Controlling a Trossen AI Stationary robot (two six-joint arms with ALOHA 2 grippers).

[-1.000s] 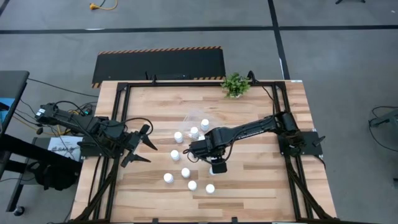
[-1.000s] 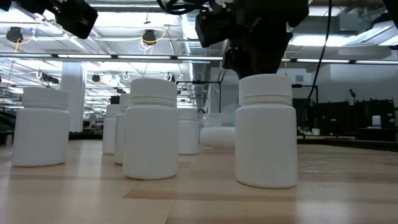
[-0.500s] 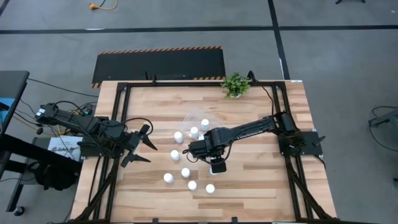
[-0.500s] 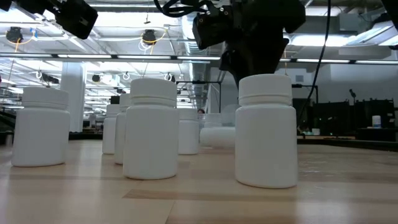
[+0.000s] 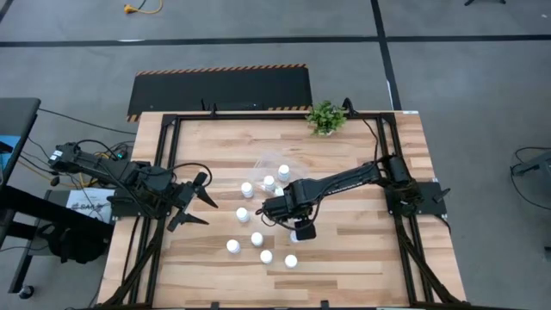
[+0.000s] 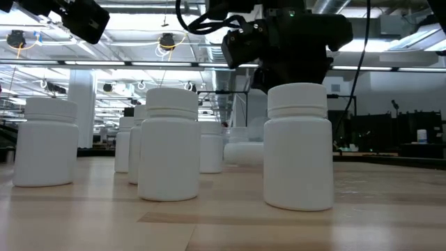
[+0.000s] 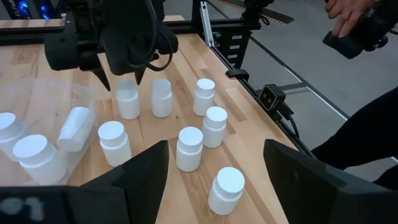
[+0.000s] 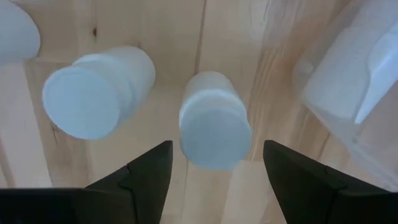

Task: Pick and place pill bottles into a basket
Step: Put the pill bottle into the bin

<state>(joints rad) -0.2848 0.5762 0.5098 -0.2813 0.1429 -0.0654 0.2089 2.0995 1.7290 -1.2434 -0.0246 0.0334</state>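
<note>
My right gripper (image 8: 211,180) hangs over the middle of the counter (image 5: 362,250), pointing down, jaws spread wide and holding nothing. Directly between my fingers (image 8: 146,177) stands one upright pill bottle (image 8: 214,127), its white cap facing up at me, not yet touched on either side. A second pill bottle (image 8: 96,93) stands just beside it, apart from it.

The basket (image 5: 274,168), a clear plastic tub, sits near the counter's middle, just beyond my right gripper (image 5: 277,207). From the left wrist view I can see bottles in it (image 7: 28,155), at least one lying on its side (image 7: 74,127).

More pill bottles stand loose on the bare wood toward the near edge: (image 5: 232,246), (image 5: 256,238), (image 5: 266,256), (image 5: 291,260), with two others close to the basket (image 5: 247,189) and (image 5: 243,214).

My left gripper (image 5: 200,200) waits at the counter's left edge, jaws open and empty, aimed toward the bottles.

A small green potted plant (image 5: 325,117) sits at the far edge. A person's hand (image 7: 348,15) shows beyond the counter.
</note>
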